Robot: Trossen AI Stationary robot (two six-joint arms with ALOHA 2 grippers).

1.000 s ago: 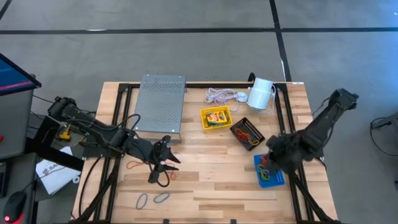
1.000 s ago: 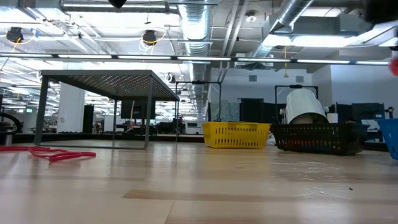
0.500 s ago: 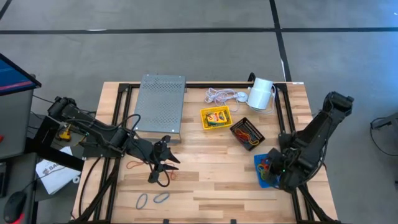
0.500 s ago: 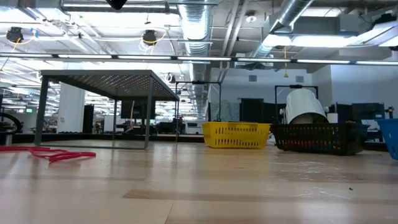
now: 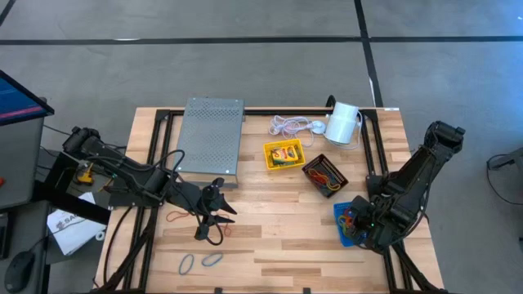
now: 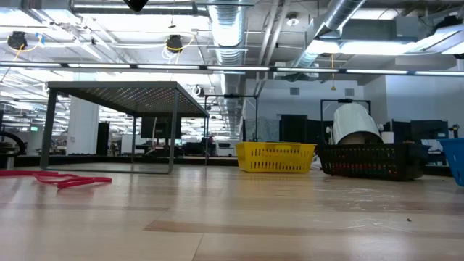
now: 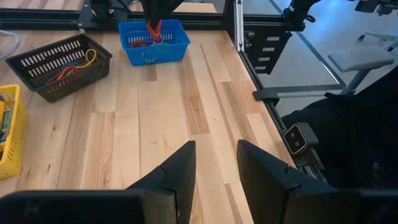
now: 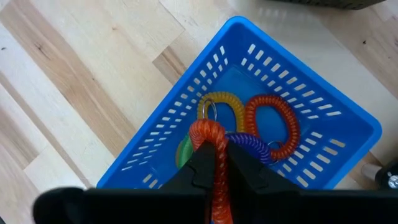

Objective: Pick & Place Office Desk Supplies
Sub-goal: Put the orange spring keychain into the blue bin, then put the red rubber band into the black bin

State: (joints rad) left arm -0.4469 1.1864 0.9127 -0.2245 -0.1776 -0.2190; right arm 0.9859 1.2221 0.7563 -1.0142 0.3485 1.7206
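My right gripper point(image 5: 353, 220) hangs over the blue tray point(image 5: 339, 214) at the table's near right, shut on an orange-red coiled loop point(image 8: 211, 140). Yellow, orange, purple and green loops lie in that tray point(image 8: 155, 162). My left gripper point(image 5: 214, 214) hovers open over the near left, nothing between its fingers point(image 7: 214, 180). A red loop point(image 5: 176, 216) and two grey-blue loops point(image 5: 200, 261) lie flat on the wood. The yellow tray point(image 5: 268, 157) holds a crayon box point(image 5: 284, 153). The black mesh tray point(image 5: 313, 166) holds loops. My right gripper pinches the orange-red coiled loop between its two fingers point(image 8: 245, 168), with the loop's curved end point(image 8: 208, 132) sticking out past the fingertips. The fingers come from above, pointing steeply down. The loop is inside the blue tray's rim; whether it touches the loops below, I cannot tell.
A grey perforated metal stand point(image 5: 211, 137) fills the far left. A coiled white cord point(image 5: 288, 125) and a white cylinder point(image 5: 343, 122) lie at the far edge. Bare wood stretches between the two grippers point(image 5: 278, 216).
My right gripper has come down and toward the table's near edge with the orange-red loop, stopping low over the blue tray; it stays shut on the loop.
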